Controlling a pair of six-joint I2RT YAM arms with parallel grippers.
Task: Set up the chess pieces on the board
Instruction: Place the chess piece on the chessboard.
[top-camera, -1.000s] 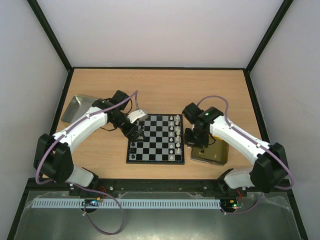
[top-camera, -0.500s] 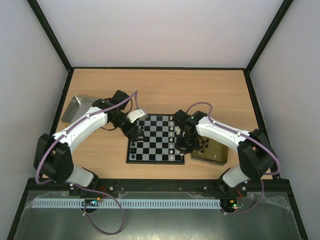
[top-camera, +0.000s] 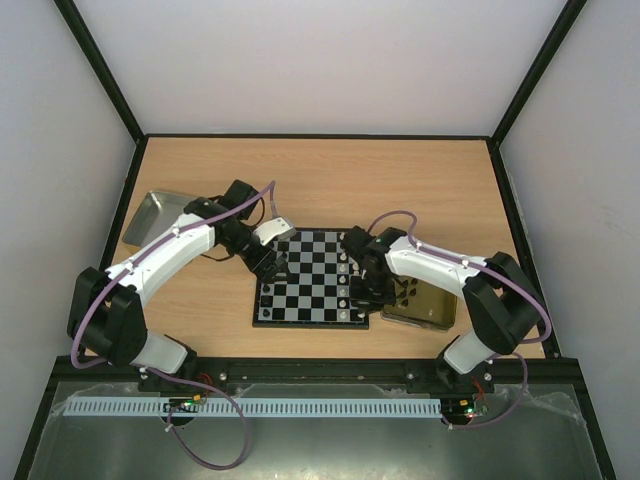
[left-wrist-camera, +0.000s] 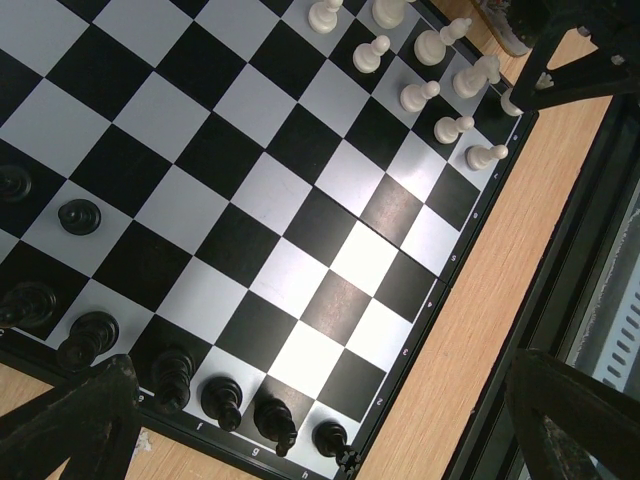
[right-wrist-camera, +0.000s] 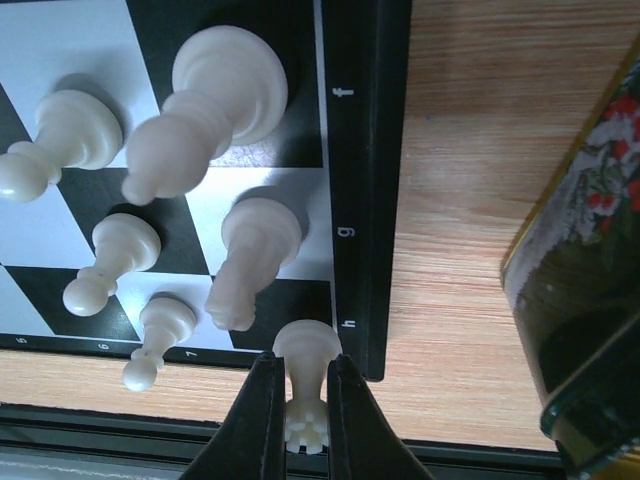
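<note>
Now R gripper (right-wrist-camera: 303, 400) pinches white rook (right-wrist-camera: 305, 347) at board (right-wrist-camera: 360, 150) corner.

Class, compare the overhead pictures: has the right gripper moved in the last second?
Yes. The right gripper has shifted left, off the gold tin's edge and over the board's near right corner, shut on a white rook.

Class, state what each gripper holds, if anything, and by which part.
The right gripper pinches a small cream chess piece by its narrow middle shaft. The left gripper stands open, holding nothing.
</note>
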